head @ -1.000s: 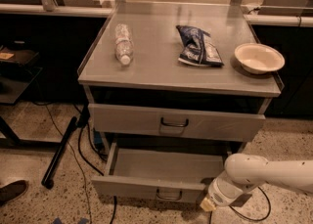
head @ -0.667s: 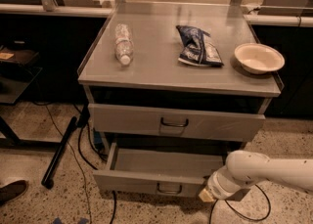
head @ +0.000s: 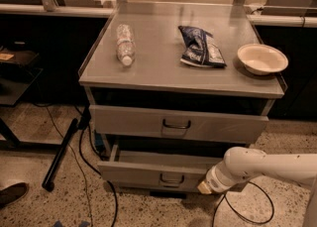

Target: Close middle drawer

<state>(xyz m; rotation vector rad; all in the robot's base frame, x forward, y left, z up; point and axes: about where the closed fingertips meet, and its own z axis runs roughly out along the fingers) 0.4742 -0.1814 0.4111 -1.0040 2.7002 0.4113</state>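
There is just one camera. It sits up high in front of the cabinet point(head: 163, 70) and looks down at it from fairly close. The cabinet's grey top fills the middle of the frame. The middle drawer point(head: 133, 174) sits low down, and the gripper point(head: 205, 187) is at the lower right, by that drawer's front.

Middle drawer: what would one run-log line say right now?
middle drawer: partly open, not yet shut | gripper: at its front panel, right end | cabinet top: bottle, chip bag, bowl
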